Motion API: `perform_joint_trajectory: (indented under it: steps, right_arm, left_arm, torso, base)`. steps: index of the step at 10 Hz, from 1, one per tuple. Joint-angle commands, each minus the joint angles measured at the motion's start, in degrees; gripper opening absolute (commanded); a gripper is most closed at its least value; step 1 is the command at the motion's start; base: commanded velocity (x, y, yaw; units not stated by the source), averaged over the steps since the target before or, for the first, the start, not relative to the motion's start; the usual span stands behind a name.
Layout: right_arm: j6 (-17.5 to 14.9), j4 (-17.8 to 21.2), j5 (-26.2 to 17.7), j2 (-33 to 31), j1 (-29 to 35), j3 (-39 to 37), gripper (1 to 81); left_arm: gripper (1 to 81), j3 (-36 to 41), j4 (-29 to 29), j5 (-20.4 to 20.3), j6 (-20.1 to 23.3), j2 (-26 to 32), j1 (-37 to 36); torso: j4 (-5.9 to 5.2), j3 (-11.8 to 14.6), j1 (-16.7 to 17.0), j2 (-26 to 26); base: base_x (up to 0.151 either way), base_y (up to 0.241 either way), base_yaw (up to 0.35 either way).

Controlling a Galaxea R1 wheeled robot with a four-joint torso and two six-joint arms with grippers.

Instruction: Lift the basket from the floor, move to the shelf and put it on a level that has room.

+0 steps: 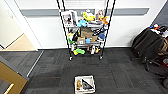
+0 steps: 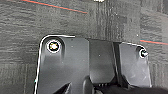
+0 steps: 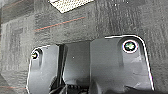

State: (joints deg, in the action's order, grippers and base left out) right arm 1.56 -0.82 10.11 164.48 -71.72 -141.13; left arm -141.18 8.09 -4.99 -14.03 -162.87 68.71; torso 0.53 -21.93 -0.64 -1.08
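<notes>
End effector state cannot be told for either arm: both wrist views look down past the robot's own dark plate onto dark grey carpet crossed by thin red lines, and no fingers can be made out. Toward one edge of the right wrist view, a pale woven corner of the basket lies on that carpet. From the head view, the basket sits on the floor close in front of the robot, cream-walled, with a dark triangular object and something yellowish inside it. Well beyond it, across open carpet, the shelf stands against a white wall, a black wire rack on small casters, its posts running up past the picture's top edge. Its visible tiers are crowded: pictures and bright yellow and blue toys higher up, brown cardboard boxes in the middle, green and orange items near the bottom. To the right stands a dark chair draped with black fabric, and a wooden piece shows at lower left.
</notes>
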Motion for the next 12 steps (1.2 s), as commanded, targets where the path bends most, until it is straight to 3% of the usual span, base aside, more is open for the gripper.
perform_joint_trajectory:
  steps: [1, 12]
  right_arm:
    - [0.11, -0.33, -2.99, -0.35, 1.53, 0.08, 81.1]
    - [0.11, -0.41, -2.9, -0.17, 0.38, -0.45, 81.1]
  left_arm:
    - [81.1, 0.2, -0.18, 2.88, -0.21, 0.7, -1.69]
    - [81.1, 0.2, -0.01, 2.96, -0.12, 0.17, -0.81]
  torso:
    - [0.0, 0.0, 0.0, 0.02]
    - [0.0, 0.0, 0.02, 0.0]
  base:
    - [0.101, 0.0, 0.0]
    - [0.101, 0.0, 0.0]
